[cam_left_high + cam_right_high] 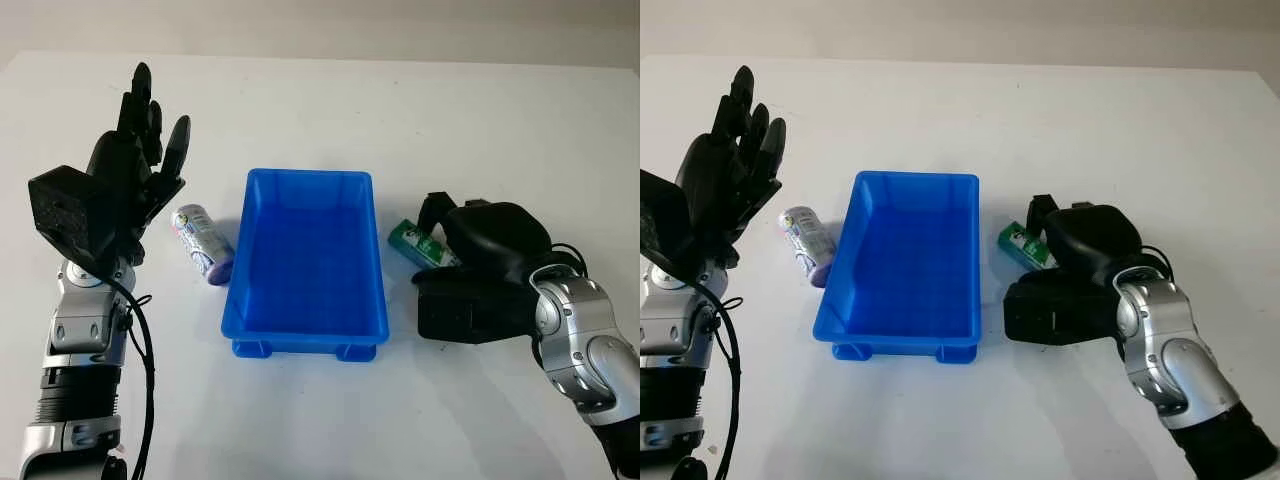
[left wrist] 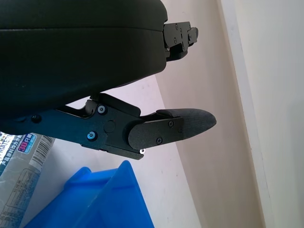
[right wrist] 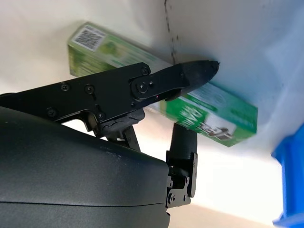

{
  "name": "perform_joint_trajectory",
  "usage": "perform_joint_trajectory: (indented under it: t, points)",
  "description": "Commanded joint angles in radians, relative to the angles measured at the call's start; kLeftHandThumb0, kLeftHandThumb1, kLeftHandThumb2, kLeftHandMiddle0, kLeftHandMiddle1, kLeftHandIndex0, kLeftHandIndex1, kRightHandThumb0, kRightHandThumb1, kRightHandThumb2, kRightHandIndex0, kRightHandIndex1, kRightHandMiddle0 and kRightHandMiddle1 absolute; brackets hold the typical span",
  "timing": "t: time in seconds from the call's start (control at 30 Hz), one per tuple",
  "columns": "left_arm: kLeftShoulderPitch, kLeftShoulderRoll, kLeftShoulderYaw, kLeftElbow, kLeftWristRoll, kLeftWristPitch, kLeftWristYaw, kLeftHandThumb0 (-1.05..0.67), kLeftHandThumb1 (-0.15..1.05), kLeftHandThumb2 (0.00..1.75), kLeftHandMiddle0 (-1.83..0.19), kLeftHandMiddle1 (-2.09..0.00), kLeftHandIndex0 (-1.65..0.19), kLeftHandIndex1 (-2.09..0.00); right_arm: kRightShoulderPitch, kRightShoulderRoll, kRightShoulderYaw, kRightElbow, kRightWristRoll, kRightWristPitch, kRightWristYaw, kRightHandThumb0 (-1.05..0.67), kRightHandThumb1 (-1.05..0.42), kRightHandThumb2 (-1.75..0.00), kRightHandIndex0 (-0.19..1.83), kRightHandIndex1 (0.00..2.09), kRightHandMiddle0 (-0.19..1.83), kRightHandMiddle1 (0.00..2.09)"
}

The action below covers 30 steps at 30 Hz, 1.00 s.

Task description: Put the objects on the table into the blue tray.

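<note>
Blue tray [image 1: 305, 330]: centre of the table, long axis running away from the robot, nothing inside it.
Green box [image 3: 164, 92]: lies flat on the table just beside the tray's right wall, long axis slanted — one end toward the tray, the other under the right hand.
Right hand [image 1: 470, 240]: low over the green box, palm down; fingers reach around the box on both sides, one finger [image 3: 190, 73] crossing its top face. Whether they actually press on the box I cannot tell — no firm grasp shows.
Key relation: box lies directly under the right hand, tray immediately to that hand's left — judged a short sideways carry once the fingers close across the box's narrow width.
White-and-purple tube [image 1: 203, 244]: on the table just beside the tray's left wall, long axis slanted, purple end nearest the robot.
Left hand [image 1: 135, 165]: raised above the table left of the tube, open, holding nothing — the nearer hand for the tube.
Task status: both objects still outside the tray.
</note>
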Motion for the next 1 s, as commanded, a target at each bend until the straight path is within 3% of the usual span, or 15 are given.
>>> perform_joint_trajectory:
  t: [0.0,0.2,0.57,0.63,0.97]
  points:
    - [-0.018,0.003,0.000,-0.003,0.005,-0.006,0.005,-0.57,1.05,0.52,0.13,-0.05,0.14,-0.05,0.009,-0.002,-0.017,-0.019,-0.008,-0.026,-0.022,-0.53,-1.04,-0.08,0.71,2.09,0.27,2.09]
    - [-0.018,0.002,-0.001,-0.007,0.006,-0.003,0.007,-0.56,1.05,0.52,0.12,-0.06,0.13,-0.06,-0.001,0.001,-0.049,0.022,0.027,-0.131,-0.119,-0.46,-1.05,-0.14,0.78,2.09,0.46,2.09]
    - [-0.014,-0.002,0.000,-0.011,-0.001,-0.001,0.007,-0.57,1.05,0.51,0.12,-0.05,0.14,-0.05,-0.100,0.071,-0.121,0.236,0.134,-0.268,-0.375,-0.39,-1.05,-0.18,0.79,2.09,0.45,2.09]
    - [-0.015,-0.002,0.001,-0.007,-0.003,-0.003,0.006,-0.57,1.05,0.51,0.12,-0.05,0.14,-0.05,-0.127,0.083,-0.136,0.275,0.144,-0.290,-0.448,-0.41,-1.05,-0.16,0.85,2.09,0.52,2.09]
    - [-0.015,-0.006,0.000,-0.002,0.000,-0.003,0.010,-0.58,1.05,0.50,0.13,-0.05,0.14,-0.05,-0.284,0.086,-0.123,0.367,0.044,-0.339,-0.727,-0.42,-1.05,-0.13,0.99,2.09,0.68,2.09]
